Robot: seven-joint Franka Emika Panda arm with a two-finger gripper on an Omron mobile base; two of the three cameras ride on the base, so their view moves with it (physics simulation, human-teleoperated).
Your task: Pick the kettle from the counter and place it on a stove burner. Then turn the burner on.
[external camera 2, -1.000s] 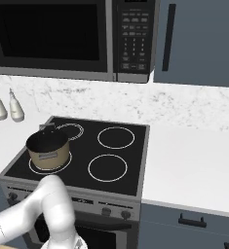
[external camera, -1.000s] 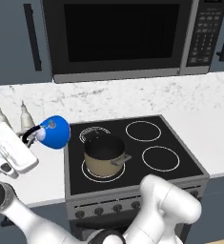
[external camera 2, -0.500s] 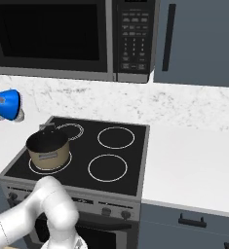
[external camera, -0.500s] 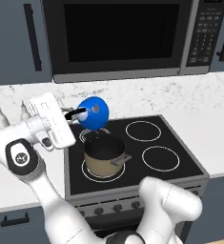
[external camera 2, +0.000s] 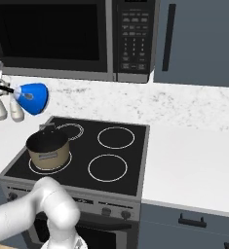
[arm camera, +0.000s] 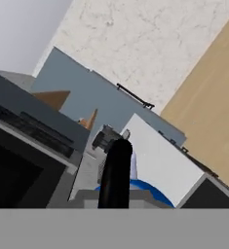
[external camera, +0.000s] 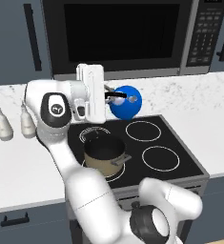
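Fingers [external camera: 105,98] clamped on the kettle [external camera: 126,102] handle hold it airborne above the cooktop's [external camera: 178,159] rear edge.

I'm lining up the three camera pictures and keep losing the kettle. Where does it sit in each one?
Left base view: the kettle hangs in the air above the cooktop's back edge, just right of centre.
Right base view: the kettle is far left, above the tan pot.
Hand view: a blue sliver at bottom centre, behind its black handle.
Shared landmark: the tan pot on the front-left burner, in both base views.

Veined marble wall [external camera 2: 184,104] — black microwave [external camera: 118,35] above — grey-blue cabinets [external camera 2: 203,44].
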